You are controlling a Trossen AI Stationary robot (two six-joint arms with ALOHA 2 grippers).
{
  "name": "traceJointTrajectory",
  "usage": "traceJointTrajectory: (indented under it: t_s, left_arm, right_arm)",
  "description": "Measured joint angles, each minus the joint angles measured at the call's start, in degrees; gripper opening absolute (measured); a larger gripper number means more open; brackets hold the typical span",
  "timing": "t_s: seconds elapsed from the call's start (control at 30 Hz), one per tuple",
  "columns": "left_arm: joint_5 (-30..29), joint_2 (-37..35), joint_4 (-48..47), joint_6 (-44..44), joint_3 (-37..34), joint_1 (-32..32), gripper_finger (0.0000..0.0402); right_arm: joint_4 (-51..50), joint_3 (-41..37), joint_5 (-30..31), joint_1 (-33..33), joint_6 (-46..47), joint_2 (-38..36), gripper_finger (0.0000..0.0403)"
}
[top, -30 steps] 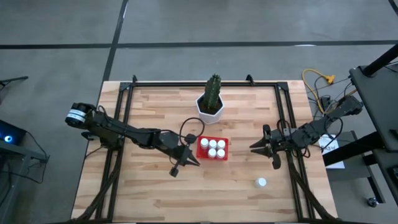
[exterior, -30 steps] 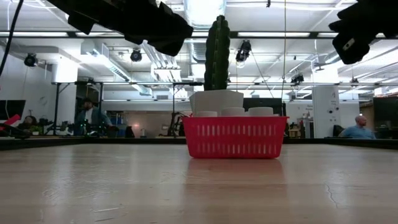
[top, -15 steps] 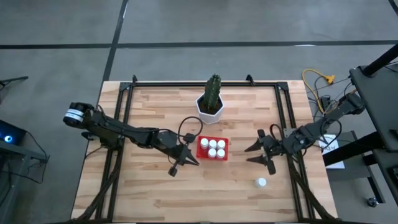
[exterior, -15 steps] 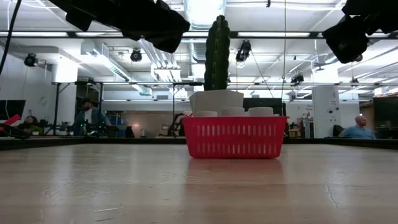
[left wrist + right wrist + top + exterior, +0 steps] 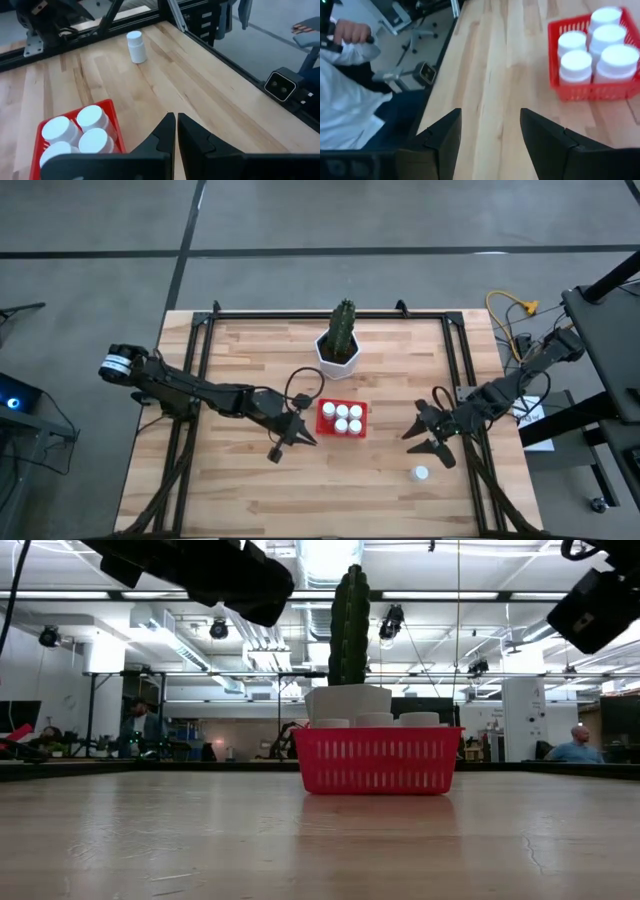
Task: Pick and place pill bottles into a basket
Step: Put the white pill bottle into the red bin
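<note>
White and cylindrical, one stray pill bottle (image 5: 421, 473) was left standing on the wooden table (image 5: 240, 490), at about five o'clock from the red basket (image 5: 328, 427). The right gripper (image 5: 424, 439) was moving high above the table near it, jaws parted and empty. Five capped bottles (image 5: 349, 419) were already seated in the slotted plastic basket. At the basket's nine o'clock, the left gripper (image 5: 292, 437) was kept closed on nothing.

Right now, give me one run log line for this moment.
basket: five bottles inside | loose bottle: on table | right claw: open, empty, above table near loose bottle | left claw: shut, beside basket
</note>
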Motion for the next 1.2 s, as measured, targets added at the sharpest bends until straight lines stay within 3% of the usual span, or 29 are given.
traceJointTrajectory:
  t_s: [0.63, 1.07, 1.2]
  left_arm:
    - [-0.02, 0.03, -0.04, -1.18, -0.47, 0.02, 0.0002]
    - [-0.04, 0.07, -0.03, -1.16, -0.47, 0.04, 0.0002]
    - [-0.15, 0.07, -0.03, -1.14, -0.48, 0.04, 0.0002]
  right_arm:
    - [-1.04, -5.02, 1.48, 12.39, 5.94, -0.34, 0.0192]
    - [-1.85, -6.83, 1.59, 12.3, 0.73, 0.46, 0.0192]
    - [1.39, -6.83, 1.7, 12.3, -6.23, 0.36, 0.0192]
